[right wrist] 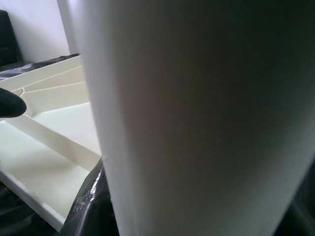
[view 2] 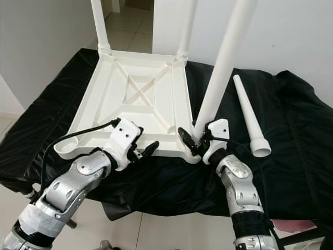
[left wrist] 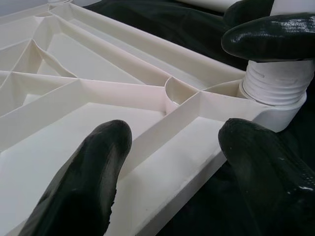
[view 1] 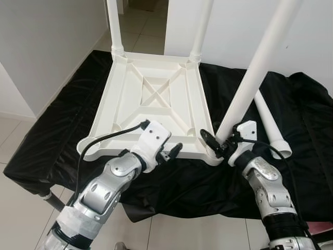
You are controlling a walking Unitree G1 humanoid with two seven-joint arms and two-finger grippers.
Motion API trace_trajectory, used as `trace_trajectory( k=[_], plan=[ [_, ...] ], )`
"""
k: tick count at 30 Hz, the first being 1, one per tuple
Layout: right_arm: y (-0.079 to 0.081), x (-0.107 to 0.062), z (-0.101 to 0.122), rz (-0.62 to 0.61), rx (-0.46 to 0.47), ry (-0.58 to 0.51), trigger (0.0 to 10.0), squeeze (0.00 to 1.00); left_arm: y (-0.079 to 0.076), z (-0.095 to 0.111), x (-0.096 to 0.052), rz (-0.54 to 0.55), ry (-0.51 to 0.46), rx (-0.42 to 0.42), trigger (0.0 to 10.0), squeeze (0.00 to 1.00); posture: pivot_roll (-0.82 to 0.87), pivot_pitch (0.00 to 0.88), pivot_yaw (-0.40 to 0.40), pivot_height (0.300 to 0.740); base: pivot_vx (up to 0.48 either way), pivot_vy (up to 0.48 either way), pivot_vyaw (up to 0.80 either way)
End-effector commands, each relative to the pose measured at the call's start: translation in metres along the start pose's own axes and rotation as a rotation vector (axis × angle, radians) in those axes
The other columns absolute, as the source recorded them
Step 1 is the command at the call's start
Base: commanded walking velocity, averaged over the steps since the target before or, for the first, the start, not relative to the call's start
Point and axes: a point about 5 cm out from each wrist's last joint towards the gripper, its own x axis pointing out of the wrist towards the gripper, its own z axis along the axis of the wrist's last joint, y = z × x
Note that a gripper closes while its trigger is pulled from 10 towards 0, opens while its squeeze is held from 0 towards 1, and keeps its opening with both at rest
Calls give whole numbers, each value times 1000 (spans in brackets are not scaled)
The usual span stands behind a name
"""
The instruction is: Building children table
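A white plastic tabletop [view 1: 156,112] lies upside down on a black cloth. Two white legs [view 1: 114,26] [view 1: 203,26] stand upright in its far corners. A third leg [view 1: 255,73] leans in the near right corner socket, its threaded base [left wrist: 273,86] sitting in the socket. My right gripper [view 1: 217,140] is shut on this leg just above the base, and the leg [right wrist: 197,118] looms close in the right wrist view. My left gripper [view 1: 170,152] is open at the tabletop's near edge, a little left of that corner, with its fingers [left wrist: 83,182] spread over the rim.
A fourth leg [view 2: 250,114] lies loose on the black cloth [view 1: 62,120] to the right of the tabletop. White walls stand left and behind, with a tiled doorway [view 1: 140,26] at the back. The cloth's front edge drops to tile floor.
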Motion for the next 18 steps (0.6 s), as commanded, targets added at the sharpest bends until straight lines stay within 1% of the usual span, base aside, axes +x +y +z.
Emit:
trace_trajectory(
  k=[1, 2, 7, 8, 9, 10, 11, 12, 15, 18],
  plan=[
    [1, 2, -4, 23, 2, 21, 0, 0, -9, 2, 1, -117, 4, 17, 10000, 0, -9, 57, -23, 740, 0, 0, 0],
    [-1, -1, -7, 11, 4, 26, 0, 0, -9, 1, 2, -125, 10, 26, 10000, 0, -17, 65, -13, 740, 0, 0, 0],
    [1, -8, -12, -15, 17, 29, 0, 0, -6, 3, 3, -134, 10, 28, 10000, 0, -22, 69, -7, 740, 0, 0, 0],
    [3, -9, -12, -43, 16, 23, 6392, 0, -6, 3, 3, -135, 11, 33, 10000, 0, -26, 71, -7, 740, 0, 0, 0],
    [3, -9, -12, -43, 16, 23, 6392, 0, -6, 3, 3, -135, 11, 33, 10000, 0, -26, 71, -7, 740, 0, 0, 0],
    [8, -9, -14, -79, 22, 21, 10000, 0, -6, -1, 3, -137, 19, 37, 10000, 0, -36, 72, -5, 740, 0, 0, 0],
    [9, -9, -14, -86, 23, 21, 10000, 0, -6, -2, 3, -137, 20, 37, 10000, 0, -36, 72, -5, 740, 0, 0, 0],
    [14, -11, -18, -133, 24, 37, 10000, 0, -7, -2, 3, -140, 19, 30, 10000, 0, -44, 80, 0, 740, 0, 0, 0],
    [16, -12, -19, -152, 24, 44, 10000, 0, -8, -2, 3, -141, 19, 27, 10000, 0, -44, 80, 0, 740, 0, 0, 0],
    [17, -13, -17, -257, 21, 47, 10000, 0, -11, -1, 2, -156, 15, 20, 10000, 0, -51, 75, 5, 740, 0, 0, 0]
  ],
)
